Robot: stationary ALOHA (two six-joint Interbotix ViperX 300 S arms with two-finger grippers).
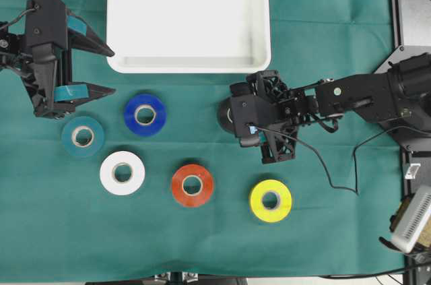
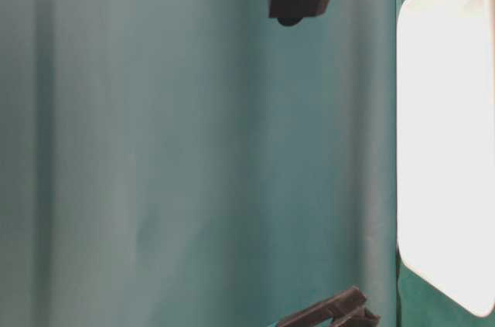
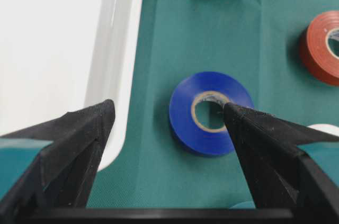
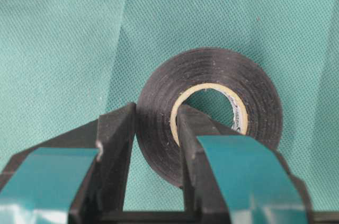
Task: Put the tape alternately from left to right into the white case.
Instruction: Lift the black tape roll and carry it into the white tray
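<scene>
Right tool [image 4: 156,144] clamped on the black roll [image 4: 212,107]: one finger outside the wall, the other down through the pale core, pinching one side of the ring. Black roll lying flat on the green cloth of the desk [image 1: 337,244], just below the white case's near right corner, mostly hidden under the tool in the overhead view. Left tool [image 3: 169,121] spread wide and holding nothing, poised near the desk's left edge beside the case's near left corner, with the blue roll [image 3: 211,113] in line between its tips.

White case [image 1: 118,22] at the middle of the desk's far edge, with nothing in it yet. Five rolls loose on the cloth in front of it: blue [image 1: 145,114] nearest the case, teal [image 1: 82,137] toward the left edge, white [image 1: 122,172], red [image 1: 192,184], and yellow [image 1: 271,200] furthest right, all flat and apart from one another.

Judged as handling: light, stiff rings, unlikely to deform under a squeeze; glossy plastic outer face probably a little slippery, cardboard-looking core likely the better friction surface. Best hold therefore as here, through the wall with one finger inside the hole, seated deep enough to stop the roll from swinging or pivoting when lifted. Not fragile; a short drop into the case should do no harm, though a roll landing on edge could run away.
</scene>
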